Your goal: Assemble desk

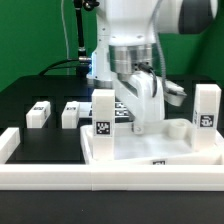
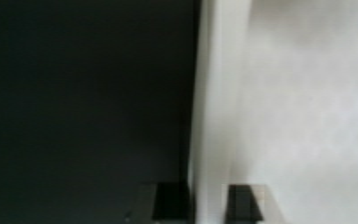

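Tool (image 2: 206, 203) narrowly open astride a white leg (image 2: 282, 110) over the desk panel (image 1: 150, 148) by the border wall (image 1: 110, 182), clamping unclear; a loose hold could tilt the leg off its hole.

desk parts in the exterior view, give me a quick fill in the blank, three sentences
1. The lying legs rest on a ___ table.
2. The number of legs lying there is ___.
3. The tagged leg at the tabletop corner stands ___.

Missing words: black; two; upright
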`<control>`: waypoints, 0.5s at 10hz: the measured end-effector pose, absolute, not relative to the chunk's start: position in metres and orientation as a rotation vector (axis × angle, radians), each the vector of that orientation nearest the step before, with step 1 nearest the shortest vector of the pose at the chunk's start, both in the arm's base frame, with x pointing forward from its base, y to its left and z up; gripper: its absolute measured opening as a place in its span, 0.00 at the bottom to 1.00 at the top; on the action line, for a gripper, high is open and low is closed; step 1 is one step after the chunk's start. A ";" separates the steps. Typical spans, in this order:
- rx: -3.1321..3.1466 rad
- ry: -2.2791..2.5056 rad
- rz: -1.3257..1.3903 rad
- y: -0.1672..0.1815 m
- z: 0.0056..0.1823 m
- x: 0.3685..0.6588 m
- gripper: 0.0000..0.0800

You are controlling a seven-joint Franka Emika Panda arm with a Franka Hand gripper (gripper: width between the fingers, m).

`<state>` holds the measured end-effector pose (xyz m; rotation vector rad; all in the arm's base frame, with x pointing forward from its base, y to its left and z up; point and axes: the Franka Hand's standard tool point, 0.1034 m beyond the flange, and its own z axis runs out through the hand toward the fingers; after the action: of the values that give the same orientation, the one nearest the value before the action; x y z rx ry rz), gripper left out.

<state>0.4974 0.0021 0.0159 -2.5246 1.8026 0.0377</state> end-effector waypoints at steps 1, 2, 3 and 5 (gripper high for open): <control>-2.628 1.655 0.025 -0.009 0.017 0.494 0.08; -2.736 1.486 0.017 -0.021 0.014 0.489 0.08; -2.774 1.425 0.000 -0.027 0.012 0.488 0.08; -2.850 1.268 -0.005 -0.029 0.012 0.489 0.08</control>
<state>0.4888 -0.0294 0.0120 -2.8502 1.2678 -0.0055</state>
